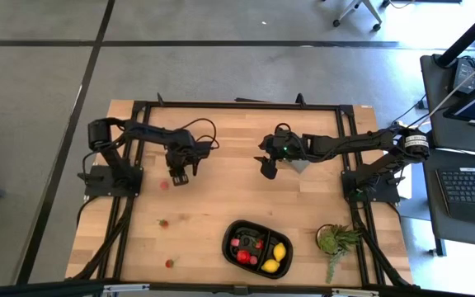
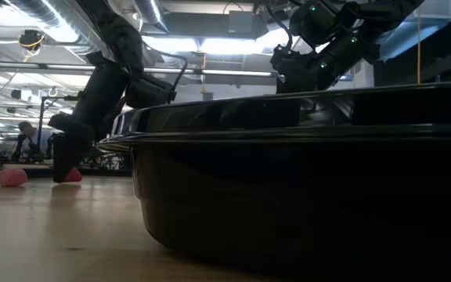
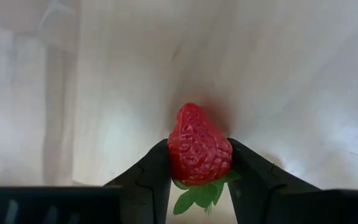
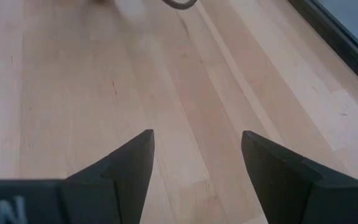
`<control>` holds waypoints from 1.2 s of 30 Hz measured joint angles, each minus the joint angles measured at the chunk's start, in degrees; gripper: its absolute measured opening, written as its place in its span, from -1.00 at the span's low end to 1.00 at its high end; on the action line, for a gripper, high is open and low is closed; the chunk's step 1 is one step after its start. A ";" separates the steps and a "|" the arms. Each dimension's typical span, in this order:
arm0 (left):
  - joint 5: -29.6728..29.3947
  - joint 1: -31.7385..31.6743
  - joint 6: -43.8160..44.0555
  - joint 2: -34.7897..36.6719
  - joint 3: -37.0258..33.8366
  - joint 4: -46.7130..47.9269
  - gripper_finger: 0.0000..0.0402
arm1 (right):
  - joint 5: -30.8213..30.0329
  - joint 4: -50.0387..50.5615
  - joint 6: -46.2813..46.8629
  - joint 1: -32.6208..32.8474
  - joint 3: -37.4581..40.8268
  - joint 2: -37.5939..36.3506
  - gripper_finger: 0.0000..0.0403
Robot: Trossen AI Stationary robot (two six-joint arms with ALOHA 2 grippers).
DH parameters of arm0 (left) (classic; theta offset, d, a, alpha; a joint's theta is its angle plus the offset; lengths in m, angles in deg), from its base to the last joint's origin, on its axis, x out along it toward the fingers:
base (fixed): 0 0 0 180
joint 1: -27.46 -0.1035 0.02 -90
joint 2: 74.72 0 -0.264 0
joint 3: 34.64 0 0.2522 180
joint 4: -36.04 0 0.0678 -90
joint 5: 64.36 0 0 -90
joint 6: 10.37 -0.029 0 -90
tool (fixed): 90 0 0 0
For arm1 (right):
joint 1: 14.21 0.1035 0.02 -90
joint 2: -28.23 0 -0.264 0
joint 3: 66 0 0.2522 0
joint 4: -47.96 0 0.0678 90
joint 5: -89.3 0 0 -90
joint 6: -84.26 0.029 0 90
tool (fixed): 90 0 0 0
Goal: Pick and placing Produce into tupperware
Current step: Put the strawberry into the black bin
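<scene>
— Two fingers of the left gripper (image 3: pixel 199 180) press on either side of a strawberry (image 3: pixel 199 146), leafy cap toward the wrist. Is that grip good enough to lift?

— It looks centred: the berry sits squarely between the pads, touching both. I'd judge the squeeze firm enough; more would only bruise it. Lift straight up before swinging anywhere.

— Where does it go?

— From above, the left gripper (image 1: pixel 178 172) is at about nine o'clock of the table's middle. The tupperware (image 1: pixel 231 237) lies at five o'clock from it, well apart, near the front edge, with two lemons (image 1: pixel 279 252) and red pieces in its compartments.

— Anything on the route?

— Three more strawberries lie loose on the table (image 1: pixel 221 198), one (image 1: pixel 163 223) close beside the gripper on its left, one at six o'clock from it, another (image 1: pixel 170 263) farther that way. Carry high enough to clear them and the tray's rim.

— And the other arm?

— The right gripper (image 1: pixel 268 167) waits at about one o'clock of the table's middle, fingers apart, holding nothing. Keep the carry on the near side, clear of it.
</scene>
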 joint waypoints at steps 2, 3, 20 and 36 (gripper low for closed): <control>0.28 0.78 0.02 0.00 0.48 0.13 -0.40 | 0.00 0.01 0.00 0.01 0.00 -0.01 0.21; 0.25 1.27 0.02 0.00 0.83 0.14 -0.40 | 0.00 0.01 0.00 0.01 0.00 0.01 0.21; 34.95 14.55 -6.92 0.11 12.80 -14.38 -0.37 | 0.00 0.01 0.02 0.00 0.00 -0.01 0.21; 10.92 33.31 -14.91 -0.68 13.37 -55.88 -0.36 | 0.04 0.15 1.60 0.01 0.00 0.00 0.21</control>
